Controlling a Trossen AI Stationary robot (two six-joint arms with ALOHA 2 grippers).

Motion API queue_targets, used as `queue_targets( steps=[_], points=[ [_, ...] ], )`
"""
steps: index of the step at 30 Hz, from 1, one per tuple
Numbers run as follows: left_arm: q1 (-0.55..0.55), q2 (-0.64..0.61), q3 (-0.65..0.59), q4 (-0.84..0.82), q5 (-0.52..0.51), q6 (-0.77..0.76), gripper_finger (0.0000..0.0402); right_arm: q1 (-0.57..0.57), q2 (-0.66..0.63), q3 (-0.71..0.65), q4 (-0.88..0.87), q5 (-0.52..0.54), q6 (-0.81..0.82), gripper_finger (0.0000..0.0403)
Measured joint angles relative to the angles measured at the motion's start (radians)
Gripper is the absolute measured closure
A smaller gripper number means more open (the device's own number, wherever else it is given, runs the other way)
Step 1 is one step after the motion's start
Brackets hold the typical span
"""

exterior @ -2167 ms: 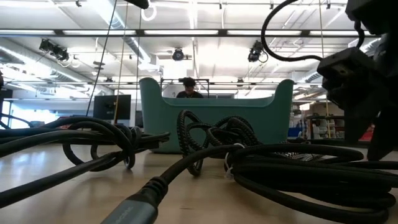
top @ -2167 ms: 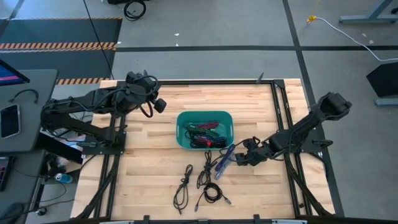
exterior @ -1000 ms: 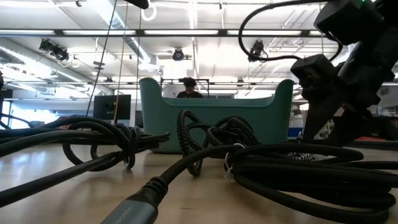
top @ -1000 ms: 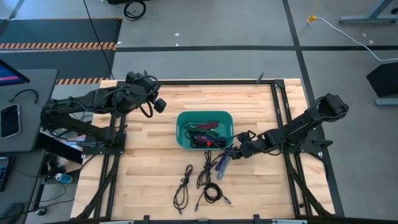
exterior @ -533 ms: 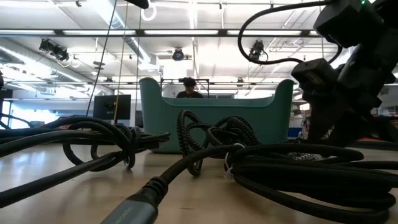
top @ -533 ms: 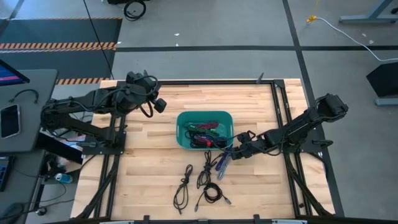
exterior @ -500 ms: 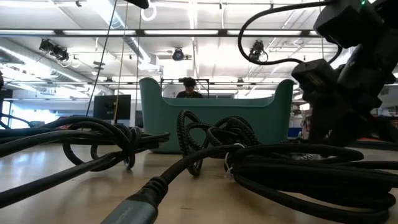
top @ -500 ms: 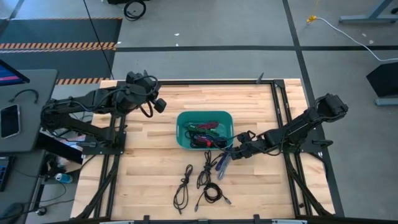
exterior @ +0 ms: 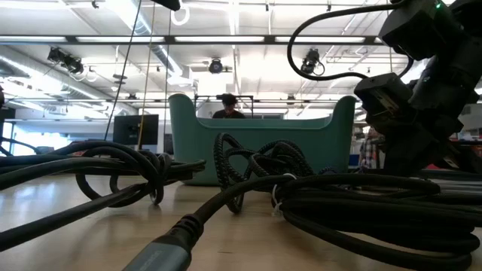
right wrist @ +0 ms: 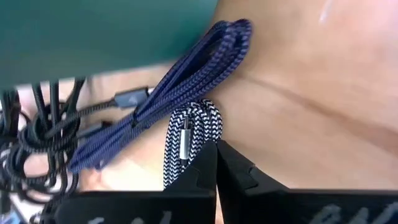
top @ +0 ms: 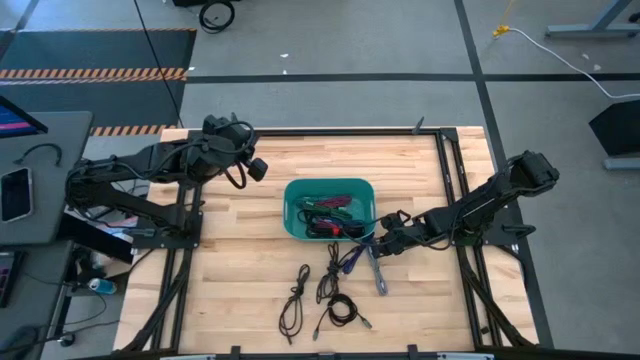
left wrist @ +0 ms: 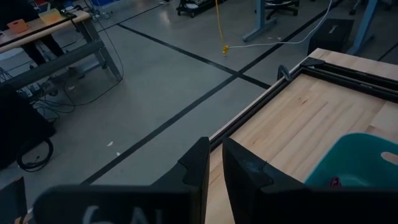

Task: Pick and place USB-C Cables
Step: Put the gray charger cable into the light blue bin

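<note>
The counter (top: 250, 290) lies bare along its left side and across the far strip behind the teal bin (top: 294, 208), so a claw could pass there freely. Near the middle front, loose black cables (top: 318, 296) sprawl in a cluster, blocking a low sweep. Just right of the bin, the right claw (top: 378, 247), closed, sits low beside the blue cable (top: 352, 257) and a black-and-white braided cable (right wrist: 186, 140), crowding that gap. The left claw (top: 258, 169) hangs over the counter's far left corner, well apart from the bin.

The right gripper (top: 375, 246) sits low beside the teal bin (top: 293, 208), with a blue cable (top: 379, 272) just below it.
</note>
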Motion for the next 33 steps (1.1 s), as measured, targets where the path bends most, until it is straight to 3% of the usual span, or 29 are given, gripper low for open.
queue_targets(
  steps=[14,26,33],
  points=[
    [0.0,0.0,0.0,0.0,0.0,0.008,0.0351,0.003,0.0,0.0,0.08,-0.27,-0.059,0.0402],
    [0.0,0.0,0.0,0.0,0.0,0.011,0.0351,0.003,-0.001,0.0,0.085,-0.286,-0.068,0.0398],
    [0.0,0.0,0.0,0.0,0.0,0.011,0.0351,-0.001,-0.001,0.0,0.1,-0.344,-0.062,0.0344]
  ],
)
